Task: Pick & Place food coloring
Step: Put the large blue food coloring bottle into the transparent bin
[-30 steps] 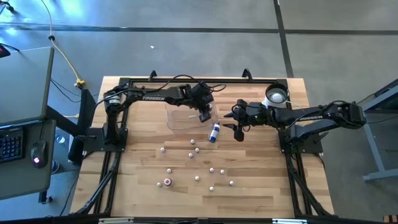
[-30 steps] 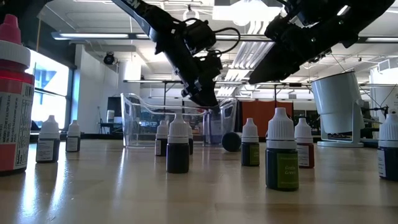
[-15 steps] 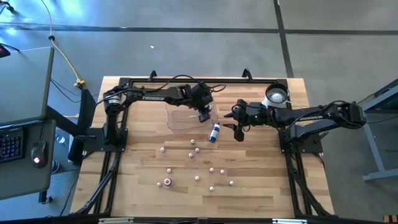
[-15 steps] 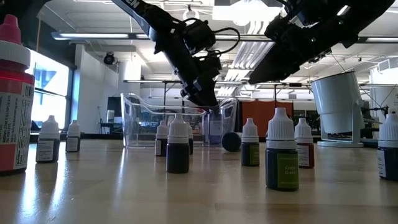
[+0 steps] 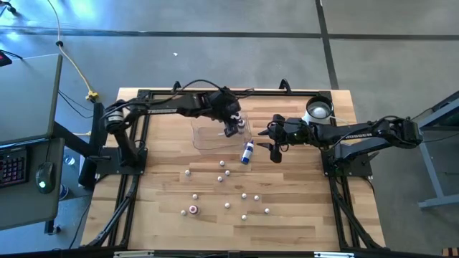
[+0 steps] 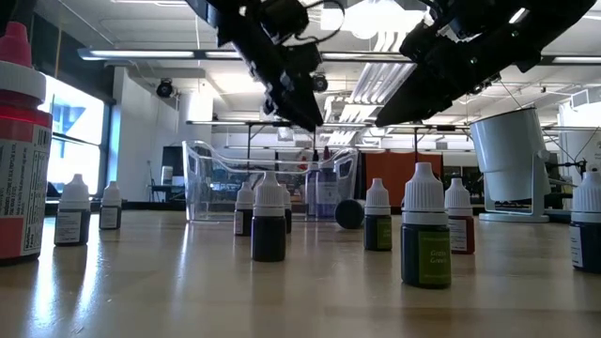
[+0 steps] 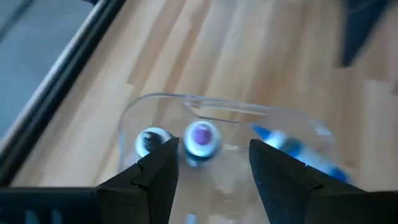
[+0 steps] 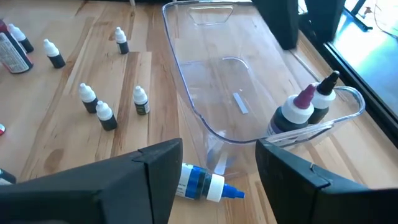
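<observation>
The clear tray sits near the table's far middle. Two food coloring bottles stand in it, one purple-capped and one black-capped; they also show in the right wrist view. My left gripper hovers open above them. A blue-labelled bottle lies on its side just outside the tray. My right gripper hangs open to the right of it, above the table. Several small bottles stand upright nearer the front.
A white cup-like object stands at the far right, behind my right arm. A larger red-capped bottle stands near the front left. Small bottles are scattered across the table's middle and front. A black frame borders the table.
My left gripper has risen from inside the tray to well above its rim and shifted slightly toward the table's far-left, its arm swinging with it. The right arm has kept still.
</observation>
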Available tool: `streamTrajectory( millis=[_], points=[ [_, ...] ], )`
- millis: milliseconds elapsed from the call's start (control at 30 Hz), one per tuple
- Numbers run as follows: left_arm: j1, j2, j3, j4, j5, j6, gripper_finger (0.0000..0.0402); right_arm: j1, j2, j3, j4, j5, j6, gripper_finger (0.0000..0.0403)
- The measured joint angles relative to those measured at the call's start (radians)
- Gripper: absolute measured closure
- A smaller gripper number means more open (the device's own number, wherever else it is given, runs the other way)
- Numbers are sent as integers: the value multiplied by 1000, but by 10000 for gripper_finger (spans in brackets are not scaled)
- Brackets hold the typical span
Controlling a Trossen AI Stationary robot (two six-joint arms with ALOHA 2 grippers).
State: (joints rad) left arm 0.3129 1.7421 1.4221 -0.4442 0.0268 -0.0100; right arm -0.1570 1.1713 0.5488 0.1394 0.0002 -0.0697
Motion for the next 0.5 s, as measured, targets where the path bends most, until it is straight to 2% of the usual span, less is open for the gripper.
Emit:
streamTrajectory(
  millis=[167, 267, 400, 500],
  points=[
    [-33, -46, 1, -79, 124, -48, 209, 0, 0, 0, -3, 0, 0, 206],
    [-71, -56, 1, -133, 111, -47, 209, 0, 4, 0, -19, -2, -19, 206],
    [-103, -68, 18, -246, 114, 3, 209, 0, 39, -5, -48, -14, -149, 206],
    [-117, -74, 94, -370, 113, 36, 209, -1, 96, -8, -51, -100, -192, 206]
  ],
)
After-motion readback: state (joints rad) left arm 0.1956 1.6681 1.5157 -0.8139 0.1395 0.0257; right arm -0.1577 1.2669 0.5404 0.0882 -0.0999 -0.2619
